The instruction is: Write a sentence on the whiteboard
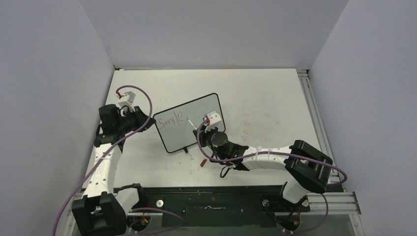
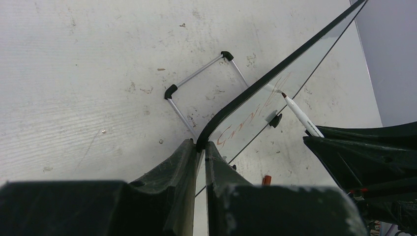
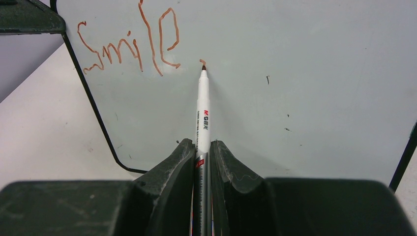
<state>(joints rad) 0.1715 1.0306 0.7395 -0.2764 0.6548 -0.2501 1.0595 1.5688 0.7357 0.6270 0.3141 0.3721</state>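
The left gripper [image 2: 200, 146] pinched the whiteboard [image 3: 305, 73] by its left corner, the right gripper [image 3: 202, 147] clamped the marker [image 3: 203, 108], and the sentence [image 3: 129, 46] read only "Smile", its top cropped.

The left arm [image 1: 104, 169] and the right arm [image 1: 268, 156] looked alike: white smooth links set between bulky black joint housings. A purple cable [image 1: 149, 107] ran along each arm, looping loose near the wrist. Each wrist carried a small white block [image 1: 127, 96] with a red mark. The left gripper [image 2: 201, 147] and the right gripper [image 3: 201, 147] had matte black, wedge-shaped fingers, scuffed pale along their edges.
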